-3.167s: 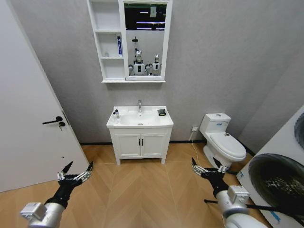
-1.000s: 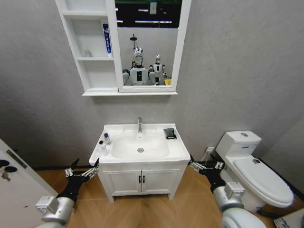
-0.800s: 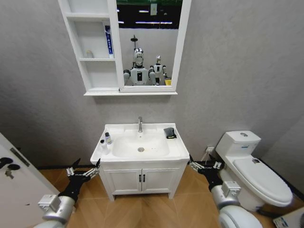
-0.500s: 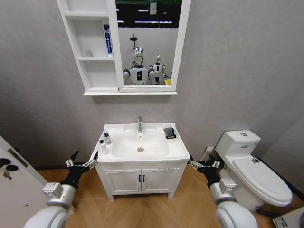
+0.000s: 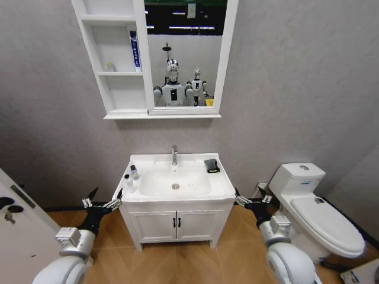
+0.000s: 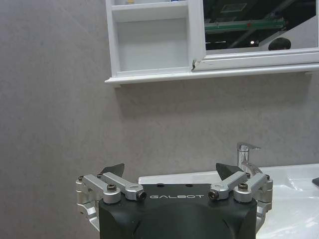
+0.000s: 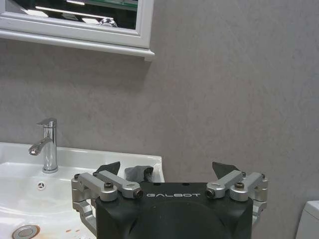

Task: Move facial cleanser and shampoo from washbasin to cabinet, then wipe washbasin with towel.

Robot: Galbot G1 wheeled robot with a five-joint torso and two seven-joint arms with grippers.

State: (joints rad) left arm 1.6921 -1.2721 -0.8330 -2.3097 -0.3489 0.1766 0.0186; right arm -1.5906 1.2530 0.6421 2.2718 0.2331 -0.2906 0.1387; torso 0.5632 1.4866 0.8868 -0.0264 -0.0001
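Cabinet (image 5: 121, 59): open shelves joined to mirror, on the wall above the washbasin (image 5: 174, 182). Blue-white tube (image 5: 135, 57) upright on middle shelf against the mirror frame.
Washbasin sits on white two-door vanity (image 5: 175, 225), toilet (image 5: 314, 214) to its right.
Left pincer (image 5: 103, 201) low, just beside washbasin's left front corner, fingers spread, empty. Right pincer (image 5: 249, 199) mirrors it at right front corner, also released, empty.
Towel (image 5: 211, 165) on washbasin surface, back right, right of the tap (image 5: 174, 155).
Two small bottles (image 5: 131, 176) on left rim, close together; can't tell which is cleanser vs shampoo.
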